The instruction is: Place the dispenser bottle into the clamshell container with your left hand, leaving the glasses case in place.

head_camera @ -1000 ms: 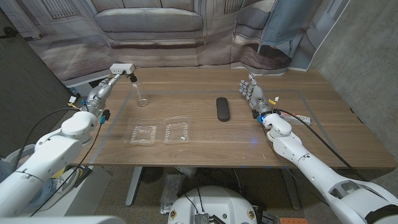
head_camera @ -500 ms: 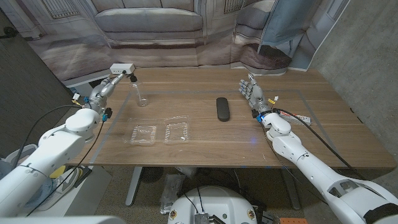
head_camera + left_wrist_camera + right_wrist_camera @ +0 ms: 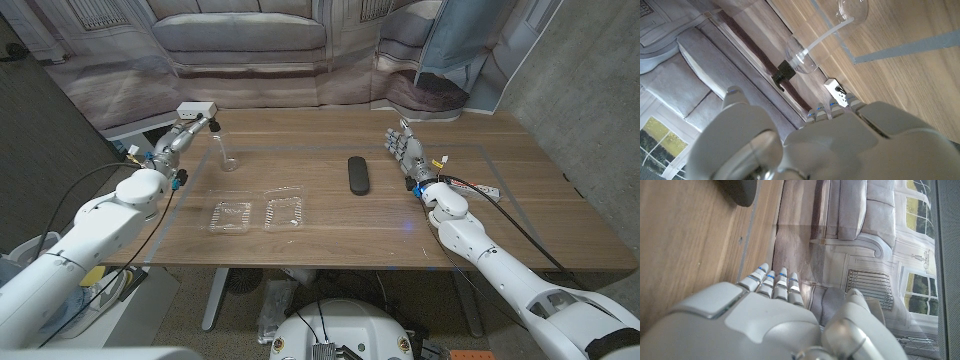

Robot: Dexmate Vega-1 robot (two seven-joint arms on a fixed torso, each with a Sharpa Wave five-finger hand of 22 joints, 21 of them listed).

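Clear glossy plastic dispenser bottle [image 3: 226,155] and clamshell container [image 3: 258,214]; matt black glasses case [image 3: 358,175]; wood-grain table [image 3: 480,215].

1 clear dispenser bottle [image 3: 224,155], just right of left hand [image 3: 178,136]. 1 open clamshell container [image 3: 259,213], nearer robot than that hand. 1 dark glasses case [image 3: 358,175], left of right hand [image 3: 406,149].

Glasses case [image 3: 740,190] cut off; left hand [image 3: 180,137] state perhaps unclear.

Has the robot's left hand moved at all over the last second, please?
Yes. In the head view the left hand has shifted a little rightward, closer to the clear plastic dispenser bottle, which stands in the same spot on the wooden table.
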